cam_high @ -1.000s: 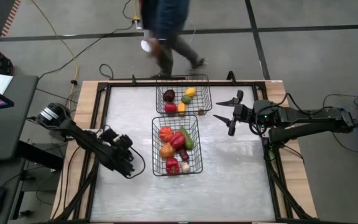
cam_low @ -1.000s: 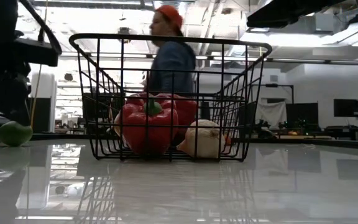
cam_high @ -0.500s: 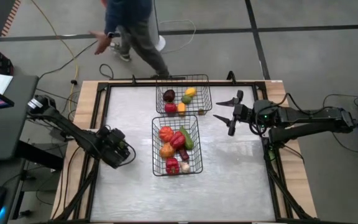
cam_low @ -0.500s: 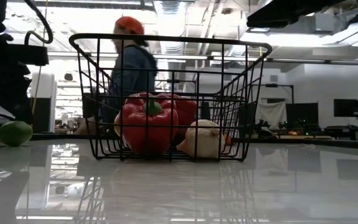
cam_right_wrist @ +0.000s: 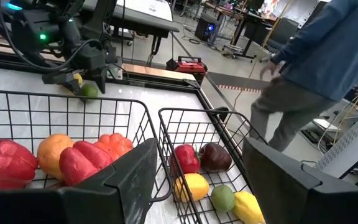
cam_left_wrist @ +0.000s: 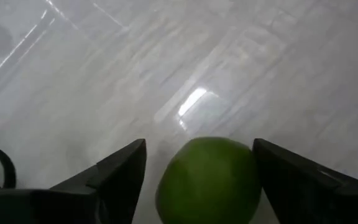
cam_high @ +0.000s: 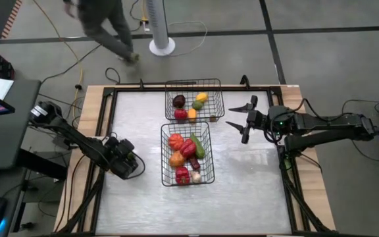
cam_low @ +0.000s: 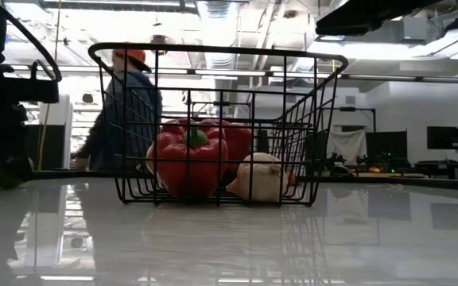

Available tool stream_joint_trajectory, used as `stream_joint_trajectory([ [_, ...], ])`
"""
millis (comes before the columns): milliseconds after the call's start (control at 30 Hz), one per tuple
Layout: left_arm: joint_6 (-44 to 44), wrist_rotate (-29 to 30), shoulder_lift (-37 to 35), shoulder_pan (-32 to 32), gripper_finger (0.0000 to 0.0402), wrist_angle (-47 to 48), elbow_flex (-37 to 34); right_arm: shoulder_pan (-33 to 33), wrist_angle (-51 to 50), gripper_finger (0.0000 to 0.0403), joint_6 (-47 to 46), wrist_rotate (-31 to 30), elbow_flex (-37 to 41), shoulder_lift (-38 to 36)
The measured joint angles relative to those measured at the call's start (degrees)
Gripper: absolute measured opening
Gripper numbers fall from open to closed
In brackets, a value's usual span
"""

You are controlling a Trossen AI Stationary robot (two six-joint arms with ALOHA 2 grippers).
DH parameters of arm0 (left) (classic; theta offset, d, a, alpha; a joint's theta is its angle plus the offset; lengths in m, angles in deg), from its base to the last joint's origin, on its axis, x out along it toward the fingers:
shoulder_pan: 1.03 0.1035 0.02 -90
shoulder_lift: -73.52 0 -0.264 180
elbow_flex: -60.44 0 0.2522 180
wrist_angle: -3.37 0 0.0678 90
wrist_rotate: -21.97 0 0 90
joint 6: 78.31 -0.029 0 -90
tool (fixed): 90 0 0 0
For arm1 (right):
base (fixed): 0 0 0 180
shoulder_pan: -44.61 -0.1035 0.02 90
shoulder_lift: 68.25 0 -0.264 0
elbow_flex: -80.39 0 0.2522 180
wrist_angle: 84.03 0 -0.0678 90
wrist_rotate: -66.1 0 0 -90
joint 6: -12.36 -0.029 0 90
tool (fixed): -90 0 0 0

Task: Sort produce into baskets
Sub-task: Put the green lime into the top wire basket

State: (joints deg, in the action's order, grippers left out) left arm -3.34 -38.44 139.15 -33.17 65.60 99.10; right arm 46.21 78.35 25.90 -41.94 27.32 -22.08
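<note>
A green round fruit [cam_left_wrist: 209, 180] lies on the table near its left edge, outside both baskets. My left gripper [cam_high: 126, 164] is tipped down over it, open, one finger on each side; in the low view the gripper hides most of the fruit [cam_low: 2, 171]. The near basket [cam_high: 162, 155] holds red, orange and green pieces and a whitish one [cam_low: 257, 178]. The far basket [cam_high: 166, 99] holds maroon, yellow, green and red pieces. My right gripper [cam_high: 242, 122] waits open above the table, right of the baskets. My left gripper comes at the green fruit slanting from above, fingers astride it. One finger [cam_left_wrist: 291, 180] stands right at the fruit's side [cam_left_wrist: 250, 174]; whether it touches I cannot tell. The other finger [cam_left_wrist: 120, 177] stands a little apart. The fruit rests on the table.
A person [cam_high: 104, 23] walks on the floor beyond the table's far left corner, next to a white round stand [cam_high: 162, 46]. A black frame [cam_high: 110, 125] runs along the table's edges. Bare tabletop lies near and right of the baskets.
My left gripper has drawn back toward the table's left edge, sunk and tipped further downward onto the green fruit, which the low view showed uncovered before. The fruit has kept its place. The person has walked leftward behind the table.
</note>
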Motion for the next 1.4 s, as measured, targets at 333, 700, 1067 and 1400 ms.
stream_joint_trajectory([
  [333, 0.8, -2.2, 0.6, 0.0, 0.0190, -0.3, 0.1, 0.0, 0.0, 0.0265, 0.0, 0.0, 0.0, 0.0],
  [700, -10.0, 17.6, 0.6, 2.4, 0.0189, -0.6, 12.6, 0.0, 1.0, 0.0265, 0.2, 0.0, 0.0, 0.0],
  [1067, -46.3, 17.4, 1.0, 22.2, 0.0190, -24.7, 19.9, 0.0, 1.8, 0.0265, 0.6, 0.0, 0.0, 0.0],
  [1400, -62.2, 7.1, 1.5, 39.6, 0.0190, -45.4, 19.9, 0.0, 0.2, 0.0265, 0.6, 0.0, 0.0, 0.0],
])
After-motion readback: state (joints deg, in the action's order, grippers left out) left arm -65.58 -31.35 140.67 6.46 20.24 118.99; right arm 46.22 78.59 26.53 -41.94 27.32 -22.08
